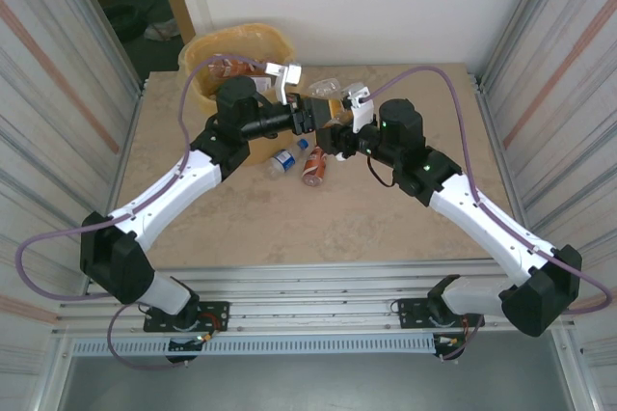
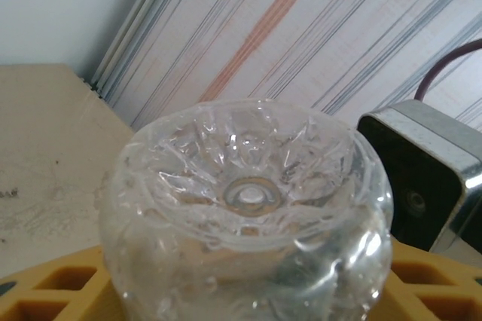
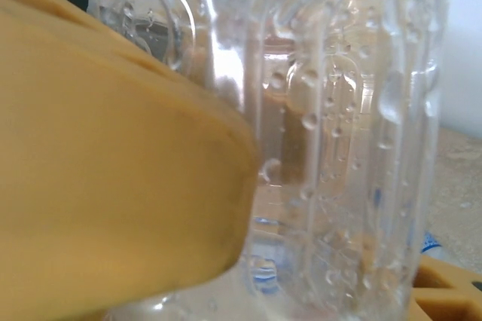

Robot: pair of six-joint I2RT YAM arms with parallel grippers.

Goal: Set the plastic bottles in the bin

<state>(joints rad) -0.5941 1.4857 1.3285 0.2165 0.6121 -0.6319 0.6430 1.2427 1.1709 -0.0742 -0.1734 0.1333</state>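
- Clamping the clear bottle (image 3: 331, 148) by its side in the right gripper (image 1: 340, 141), holding it aloft just right of the bin (image 1: 204, 49).
- Fronting its base with the left gripper (image 1: 313, 117); not showing whether those jaws are gripping yet.
- Judging best: securing the left grip fully before loosening the right, keeping the bottle level.

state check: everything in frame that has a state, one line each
clear bottle: off the table between the two grippers, droplets inside
right gripper: shut on the clear bottle
left gripper: fingers around the bottle's base, grip cannot be told
blue-label bottle: lying on the table
brown-orange bottle: lying on the table
bin: upright, bottles already inside
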